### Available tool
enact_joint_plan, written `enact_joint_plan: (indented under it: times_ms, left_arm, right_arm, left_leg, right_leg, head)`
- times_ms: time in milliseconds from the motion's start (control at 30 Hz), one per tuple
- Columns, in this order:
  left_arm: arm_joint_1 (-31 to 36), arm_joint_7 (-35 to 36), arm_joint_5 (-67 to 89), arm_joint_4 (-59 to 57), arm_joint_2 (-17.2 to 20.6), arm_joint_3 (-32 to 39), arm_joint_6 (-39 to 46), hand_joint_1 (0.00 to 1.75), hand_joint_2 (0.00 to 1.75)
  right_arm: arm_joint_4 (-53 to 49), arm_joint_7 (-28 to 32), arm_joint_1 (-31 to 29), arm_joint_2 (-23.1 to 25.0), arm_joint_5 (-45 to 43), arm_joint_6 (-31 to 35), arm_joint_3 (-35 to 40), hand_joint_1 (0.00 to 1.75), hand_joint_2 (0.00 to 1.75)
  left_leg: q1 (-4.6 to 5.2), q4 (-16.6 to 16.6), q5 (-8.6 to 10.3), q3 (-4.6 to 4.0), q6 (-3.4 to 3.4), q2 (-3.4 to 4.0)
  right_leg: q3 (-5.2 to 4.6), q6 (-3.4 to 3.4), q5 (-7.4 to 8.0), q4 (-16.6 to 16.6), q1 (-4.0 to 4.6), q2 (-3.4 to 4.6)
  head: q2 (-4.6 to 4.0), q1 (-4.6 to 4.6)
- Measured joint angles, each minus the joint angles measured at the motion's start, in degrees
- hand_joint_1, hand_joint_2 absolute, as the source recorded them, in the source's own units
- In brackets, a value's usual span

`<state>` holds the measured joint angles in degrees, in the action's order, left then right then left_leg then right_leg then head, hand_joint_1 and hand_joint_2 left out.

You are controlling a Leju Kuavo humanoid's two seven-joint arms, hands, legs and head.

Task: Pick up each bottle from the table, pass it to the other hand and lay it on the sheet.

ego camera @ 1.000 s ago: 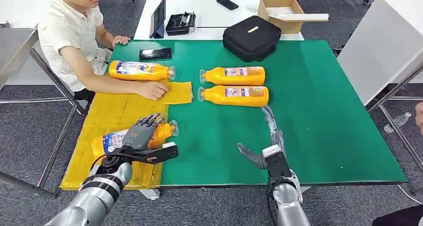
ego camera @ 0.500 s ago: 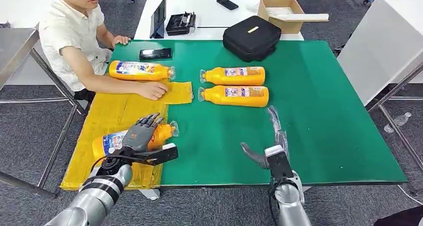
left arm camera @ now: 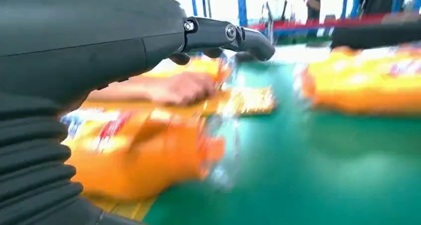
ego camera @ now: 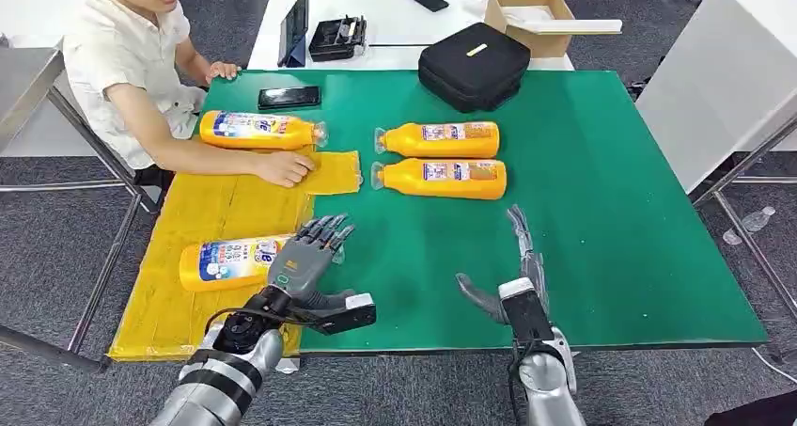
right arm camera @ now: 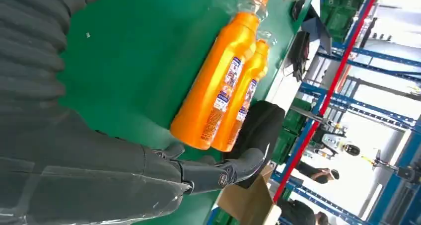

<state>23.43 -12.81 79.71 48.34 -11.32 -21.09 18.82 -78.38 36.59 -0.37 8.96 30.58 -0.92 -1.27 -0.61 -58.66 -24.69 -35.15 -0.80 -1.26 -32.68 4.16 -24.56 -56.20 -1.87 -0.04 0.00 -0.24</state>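
Note:
An orange bottle [ego camera: 228, 261] lies on the yellow sheet [ego camera: 202, 214], seen blurred in the left wrist view [left arm camera: 139, 155]. My left hand [ego camera: 305, 257] hovers over its neck end with fingers spread, holding nothing. Two orange bottles [ego camera: 440, 139] [ego camera: 444, 179] lie side by side mid-table; both appear in the right wrist view [right arm camera: 218, 86] [right arm camera: 246, 98]. Another bottle [ego camera: 258, 130] lies near the person. My right hand [ego camera: 515, 271] is open at the table's front edge, a short way in front of the nearer of the pair.
A person sits at the left with a hand [ego camera: 287, 169] resting on the sheet's far corner. A phone [ego camera: 289, 97] and a black bag [ego camera: 473, 64] sit at the back of the green table [ego camera: 611, 210]. Behind stands a white table with a cardboard box [ego camera: 531, 12].
My left hand rose from over the bottle on the sheet and moved right, fingers spread; the bottle stays lying there. The right hand barely moved. The camera shifted slightly.

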Motion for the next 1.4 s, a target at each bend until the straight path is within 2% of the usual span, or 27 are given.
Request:
enact_joint_plan:
  times_ms: [233,700,833,1033,1400]
  left_arm:
    - [-2.67,0.22,-0.02,9.17,-0.02,-3.61,0.66,0.00,1.75]
    - [-4.72,0.28,-0.24,15.43,-0.04,-4.70,2.16,0.00,1.75]
    - [-8.54,-2.20,-10.77,22.79,-1.29,-4.55,0.48,0.00,1.75]
    - [-15.79,-6.62,-36.38,36.81,-4.59,-3.85,-4.17,0.00,1.75]
    - [-18.67,-8.35,-40.15,43.16,-4.74,-2.52,-5.47,0.00,1.75]
  right_arm:
    - [-0.90,-0.55,0.69,0.44,0.87,0.04,-0.09,0.00,1.75]
    - [-1.67,-0.94,1.11,0.79,1.20,0.41,-0.18,0.00,1.75]
    - [-3.89,-1.42,2.41,1.22,2.02,1.35,-0.42,0.00,1.75]
    - [-13.13,-3.78,6.11,3.19,9.70,6.21,-1.60,0.00,1.75]
    - [-18.63,-3.59,7.74,4.15,12.75,8.51,-2.56,0.00,1.75]
  left_leg:
    - [0.00,0.00,0.00,-0.16,0.00,0.00]
    - [0.00,0.00,0.00,-0.19,0.00,0.00]
    - [0.00,0.00,-0.01,-0.27,0.00,0.00]
    - [0.00,0.01,-0.07,-0.37,0.03,0.01]
    - [-0.01,0.02,-0.02,-0.32,0.03,0.03]
  right_leg:
    - [-0.17,0.00,0.00,0.00,0.00,0.00]
    - [-0.20,0.00,0.00,0.00,0.00,0.00]
    - [-0.26,0.00,-0.01,0.01,-0.01,0.00]
    - [-0.38,-0.01,-0.02,0.03,0.00,0.00]
    - [-0.34,-0.01,0.00,0.02,0.01,0.00]
  head:
    - [0.00,0.02]
    - [0.00,0.02]
    - [0.00,0.00]
    - [0.00,0.02]
    - [0.00,0.02]
